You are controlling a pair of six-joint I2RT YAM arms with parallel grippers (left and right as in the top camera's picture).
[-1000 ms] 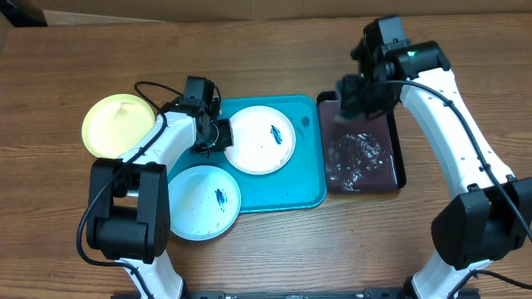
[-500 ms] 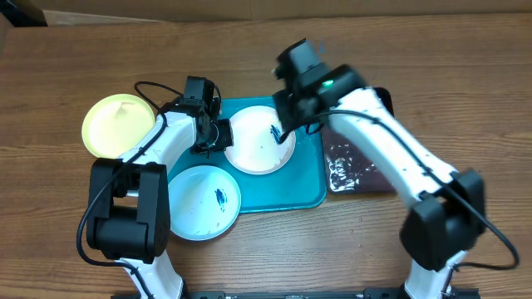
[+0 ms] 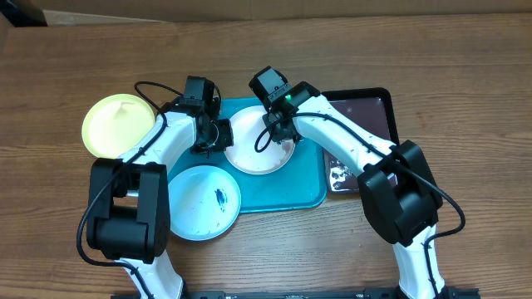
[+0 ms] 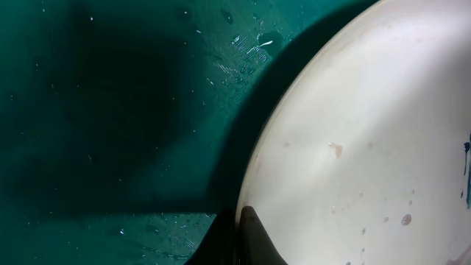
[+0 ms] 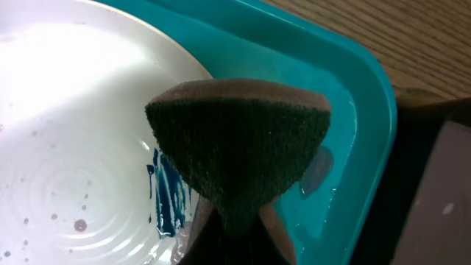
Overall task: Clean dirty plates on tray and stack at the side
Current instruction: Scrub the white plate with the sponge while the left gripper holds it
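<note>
The white plate (image 3: 249,154) lies on the turquoise tray (image 3: 307,187) and carries a dark blue smear (image 5: 168,199). My left gripper (image 3: 218,134) is shut on its left rim; the pinch shows in the left wrist view (image 4: 239,221) with the plate (image 4: 368,147) to the right. My right gripper (image 3: 283,133) is shut on a dark sponge (image 5: 239,147), held at the plate's right part just beside the smear. The pale blue plate (image 3: 199,199), smeared, lies at the tray's front left corner. The yellow-green plate (image 3: 116,124) lies on the table to the left.
A black tray (image 3: 374,108) with white suds (image 3: 339,176) stands right of the turquoise tray. Cables run along the left arm. Wooden table (image 3: 465,50) surrounds everything.
My right arm has swung left from the black tray with the sponge and now hangs over the white plate. The left arm and the plates have not moved.
</note>
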